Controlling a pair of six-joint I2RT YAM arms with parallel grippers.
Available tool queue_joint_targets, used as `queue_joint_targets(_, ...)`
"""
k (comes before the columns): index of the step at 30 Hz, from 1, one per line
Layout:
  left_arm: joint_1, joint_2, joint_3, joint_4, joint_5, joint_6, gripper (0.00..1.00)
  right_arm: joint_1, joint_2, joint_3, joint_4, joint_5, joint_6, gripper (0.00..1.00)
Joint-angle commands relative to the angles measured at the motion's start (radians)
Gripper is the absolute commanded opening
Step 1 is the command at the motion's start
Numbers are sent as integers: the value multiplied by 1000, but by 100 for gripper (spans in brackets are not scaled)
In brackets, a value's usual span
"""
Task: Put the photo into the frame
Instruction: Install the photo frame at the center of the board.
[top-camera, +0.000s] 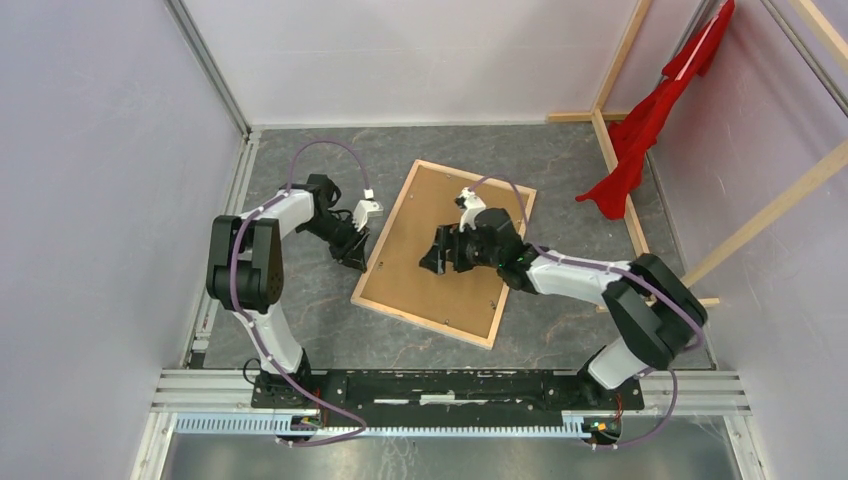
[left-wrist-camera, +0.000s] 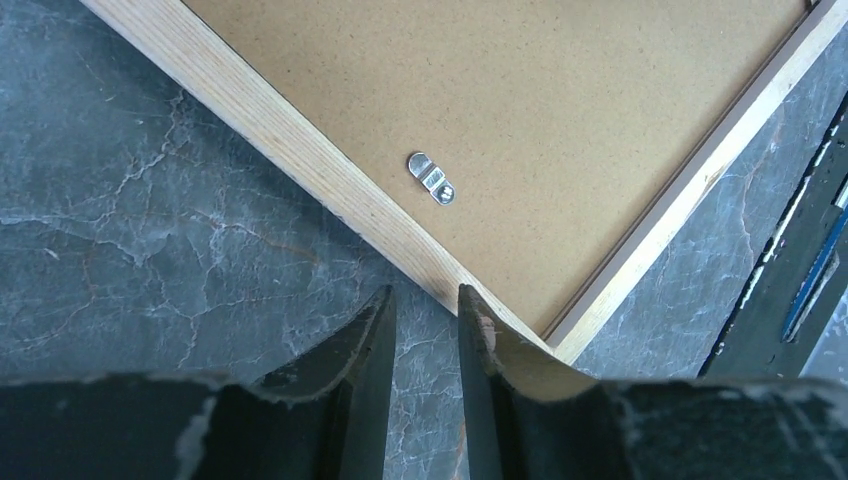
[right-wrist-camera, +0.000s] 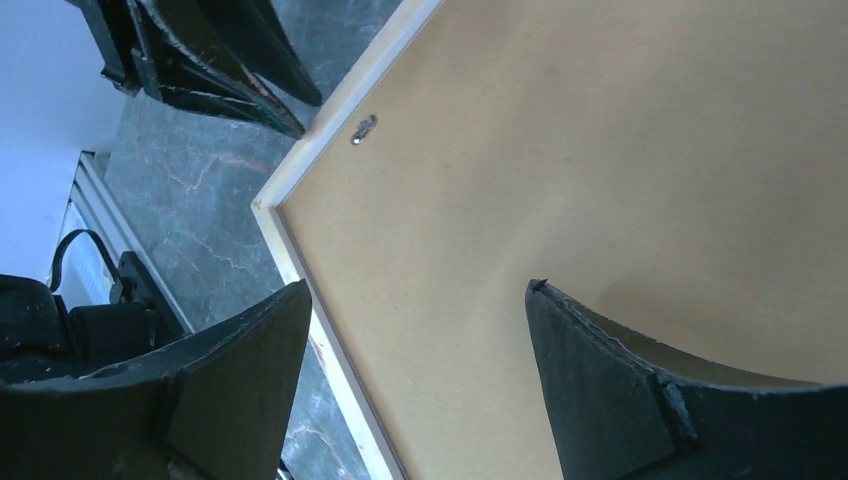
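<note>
While the frame lies back-up and askew in the middle of the bench, with the brown backing board seated in it, you see no photo from above, so you cannot tell whether it is already under that board. The left tool sits just beside the frame's left long edge, and the right tool hangs over the board. From the left wrist, your tool shows only a narrow gap between its jaws, with nothing in it. It is aimed at the wooden border near a corner, and a small metal turn clip rests on the board just beyond. If the clip is the right tool's target, as seems likely, bring that tool in low and square and push it along its swing rather than scraping the board. From the right wrist, your tool is spread wide and empty above the board. Bring it over to the clip by the frame's left edge and work there while the left steadies the frame.
</note>
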Motion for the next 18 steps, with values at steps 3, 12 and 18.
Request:
queue_joint_targets(3,1,31,38,-20,62,-32,31,101,141,114,166,-20,67,84)
queue_joint_targets(12,2,59,22,-9,35,-31,16,189,349,266,224,-42,102,80)
queue_joint_targets(18,4,68,15,-5,36,-35,14,199,426,317,232,-52,115,78)
